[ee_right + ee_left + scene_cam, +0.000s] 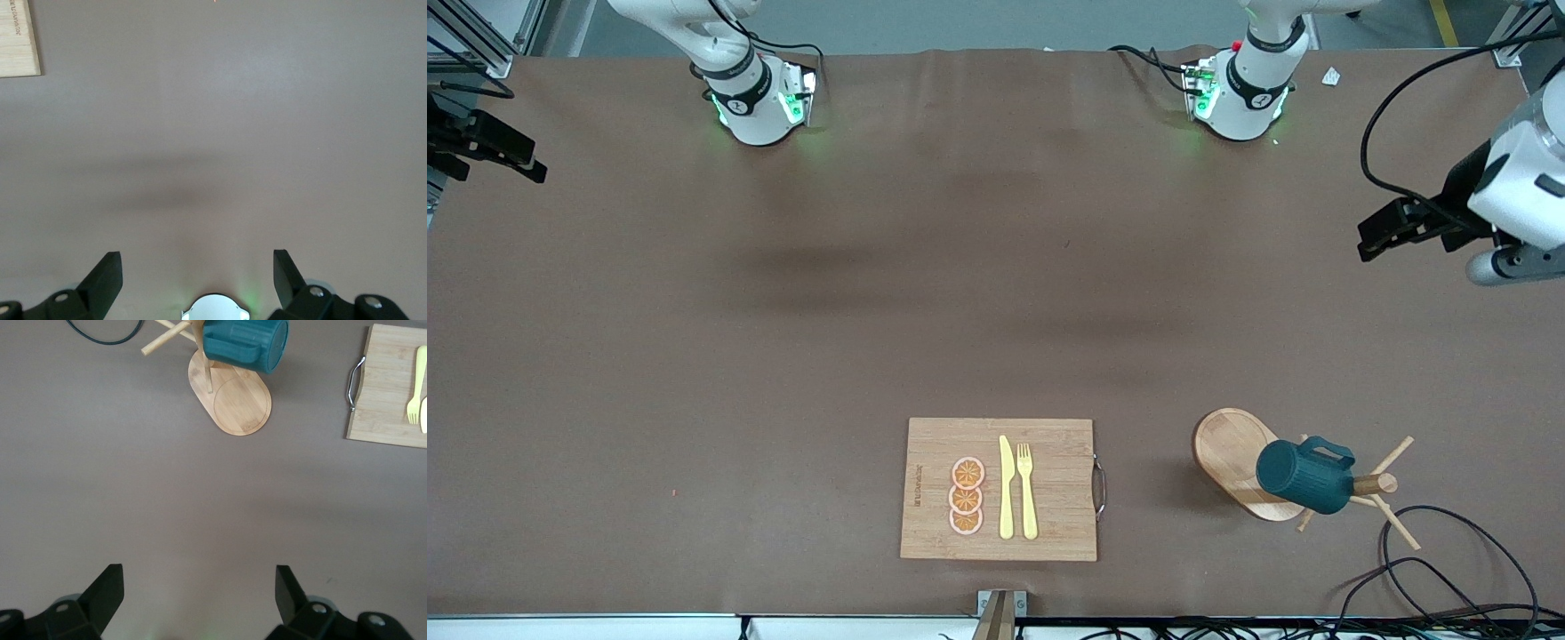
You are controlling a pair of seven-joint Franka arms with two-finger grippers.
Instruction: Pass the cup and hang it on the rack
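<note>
On the rack point(1240, 462) hangs the cup point(1305, 476), lying sideways; both grippers' jaws stand apart, empty.

teal ribbed cup point(1305, 476), pale wooden rack point(1234, 460)

Both arms are raised over bare tabletop point(783, 311). The left end effector point(199, 597) hangs empty, fingers spread wide; the right end effector point(197, 277) likewise.

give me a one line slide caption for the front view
Teal cup hangs on the wooden rack beside the cutting board; both open grippers, left and right, are at the table's ends.
</note>
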